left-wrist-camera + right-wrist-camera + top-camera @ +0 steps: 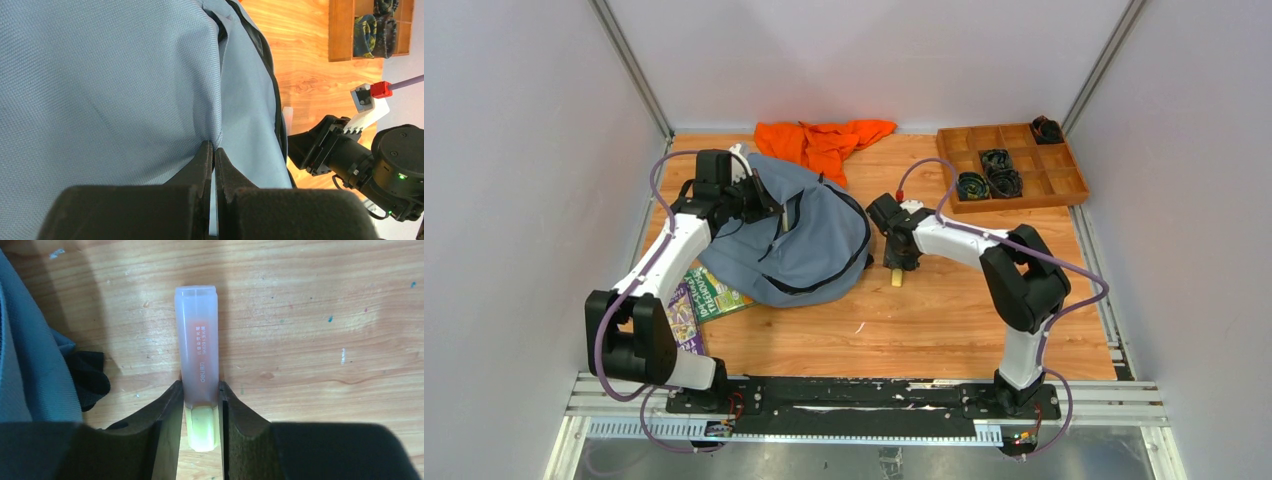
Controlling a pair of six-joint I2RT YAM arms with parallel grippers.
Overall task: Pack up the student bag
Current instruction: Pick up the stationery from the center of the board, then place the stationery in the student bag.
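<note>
Right claw (200, 389) tight on pale highlighter (197, 335), orange label (200, 352) unreadable; left claw (213, 148) tight on student bag (100, 90).

Books (724, 298) half under the student bag (804, 240); dark bundles (999, 170) in the wooden tray (1064, 182) too small for naming.

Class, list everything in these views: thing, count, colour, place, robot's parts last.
student bag: one, grey-blue, table centre-left
books: two showing, green and purple, partly under the bag's near-left edge
cloth: one, orange, far edge
tray: one, brown wood, far right
rolled items: about four, dark, in tray compartments
highlighter: one, yellow with frosted cap, right of bag
table: one, light wood
left pincer: one, black, pinching bag fabric
right pincer: one, black, gripping highlighter
</note>
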